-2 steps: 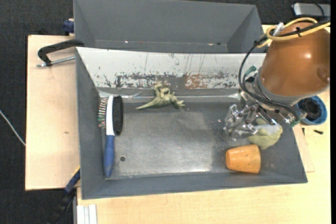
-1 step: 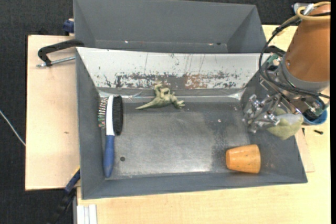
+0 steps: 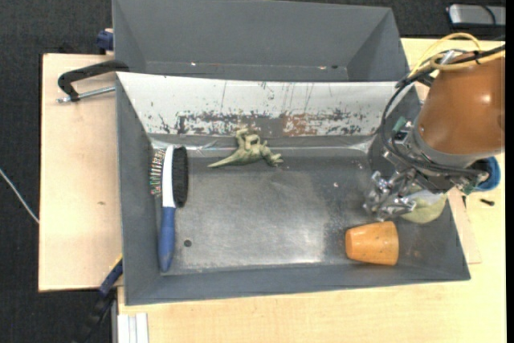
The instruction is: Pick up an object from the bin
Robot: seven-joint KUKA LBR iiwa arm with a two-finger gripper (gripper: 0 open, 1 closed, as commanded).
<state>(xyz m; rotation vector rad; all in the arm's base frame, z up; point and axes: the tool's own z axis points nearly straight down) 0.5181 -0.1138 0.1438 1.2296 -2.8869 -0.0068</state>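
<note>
My gripper hangs low at the right side of the bin, just above the floor. Right beside and partly under it lies a pale yellow-green rounded thing, mostly hidden by the gripper and the wrist. An orange cup lies on its side just in front of the gripper, close to it but apart.
A small olive toy dinosaur stands at the back wall near the middle. A brush with a blue handle and dark bristles lies along the left wall. The arm's orange cover hangs over the bin's right wall.
</note>
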